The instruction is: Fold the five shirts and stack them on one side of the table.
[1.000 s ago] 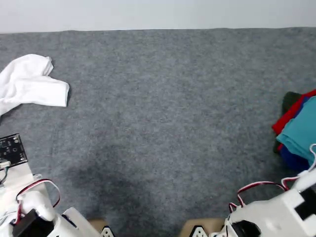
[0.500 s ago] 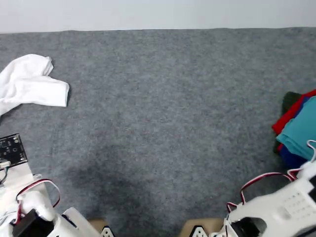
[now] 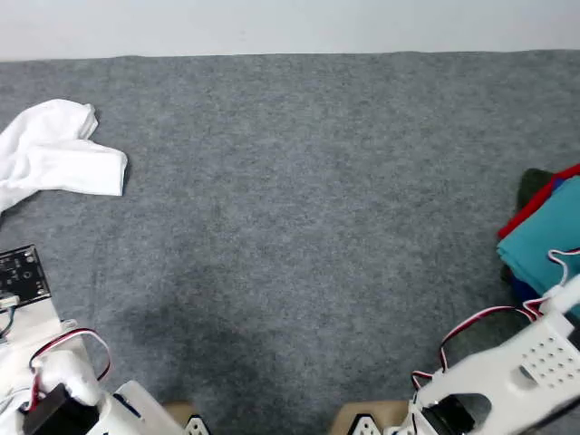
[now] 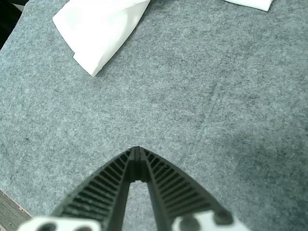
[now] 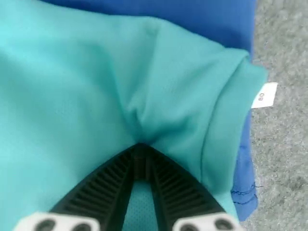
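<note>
A crumpled white shirt lies at the table's far left, and it appears again in the left wrist view. At the right edge sits a pile with a teal shirt on top of red, dark green and blue layers. My right gripper is shut, its tips pinching a pucker of the teal shirt, with the blue shirt beneath. My left gripper is shut and holds nothing, over bare grey felt short of the white shirt.
Grey felt covers the table, with a wide bare stretch between the white shirt and the pile. A circuit board and wires sit at the near left by the left arm. The right arm crosses the near right corner.
The right arm has swung out toward the pile at the right edge. The teal shirt has shifted and now covers most of the blue one. The left arm has stayed still.
</note>
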Controlling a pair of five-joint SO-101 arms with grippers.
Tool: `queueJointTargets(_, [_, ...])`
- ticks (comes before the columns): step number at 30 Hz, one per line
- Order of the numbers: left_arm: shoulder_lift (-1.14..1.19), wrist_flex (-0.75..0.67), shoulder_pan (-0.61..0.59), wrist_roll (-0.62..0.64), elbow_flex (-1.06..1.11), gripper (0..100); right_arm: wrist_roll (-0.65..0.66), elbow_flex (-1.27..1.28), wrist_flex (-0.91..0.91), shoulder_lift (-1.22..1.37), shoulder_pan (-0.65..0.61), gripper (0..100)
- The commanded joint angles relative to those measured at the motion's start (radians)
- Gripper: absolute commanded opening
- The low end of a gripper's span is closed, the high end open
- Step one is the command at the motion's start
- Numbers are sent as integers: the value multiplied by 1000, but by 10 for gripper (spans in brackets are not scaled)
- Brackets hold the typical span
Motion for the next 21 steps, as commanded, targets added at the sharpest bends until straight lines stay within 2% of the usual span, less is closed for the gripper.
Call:
queueJointTargets(1, [-5,-2,-3,8,-5,4,9,-17,15,-51,-10,10])
queueJointTargets(12, [-5,-2,-3,8,-5,4,9,-196,13,-150,33,14])
queueJointTargets(18, [-5,-2,-3,8,-5,4,12,-210,-128,-81,85,14])
queueJointTargets(21, [-5,-2,-3,8,-5,4,54,-210,-140,-22,101,12])
